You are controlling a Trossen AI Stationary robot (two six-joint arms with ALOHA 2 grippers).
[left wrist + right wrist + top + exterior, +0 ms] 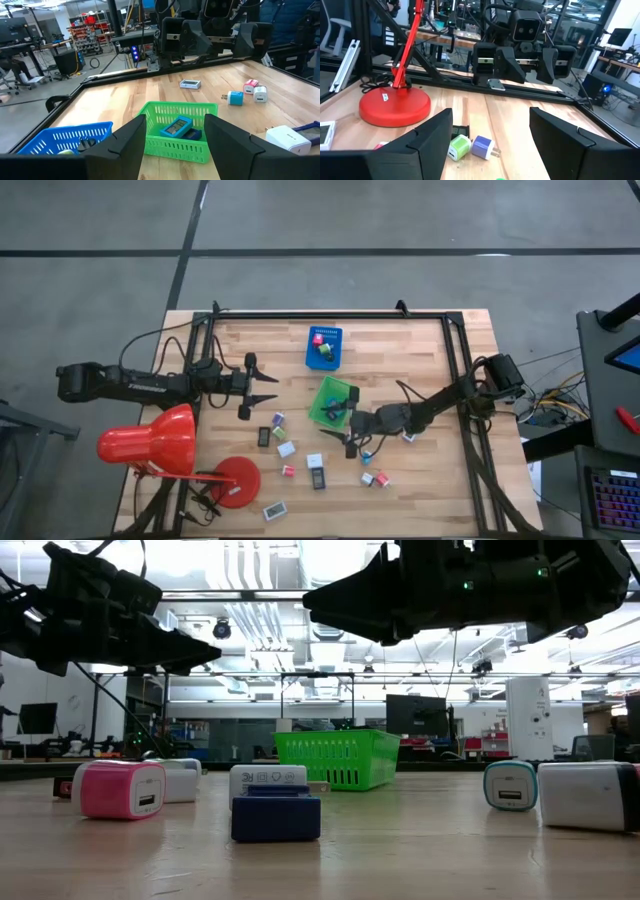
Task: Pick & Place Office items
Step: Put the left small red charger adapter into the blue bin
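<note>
Over the table's left half: my left gripper hovers with fingers spread apart and nothing between them, pointing right toward the trays.
Right of centre: my right gripper hangs just near of the green tray, fingers apart, holding nothing.
Green tray contents: a teal flat piece and a dark one beside it lie inside, seen from my left wrist.
Blue tray: far of the green tray, close to it; a pink-red cube and a green piece sit in it.
Office items on the boards: most lie scattered near of the trays, between the lamp base and my right arm, in white, pink-red, green, teal and dark grey.
Left cluster: small cubes and a dark flat rectangle lie just left of my right gripper.
Right cluster: a teal cube and two small cubes lie near of my right gripper.
Nearest piece: a white flat rectangle lies by the table's near edge.
Low view: a pink cube, a white piece behind a dark blue block and a teal-faced cube rest on the wood.
Red desk lamp: stands at the near left corner, its round base on the table.
</note>
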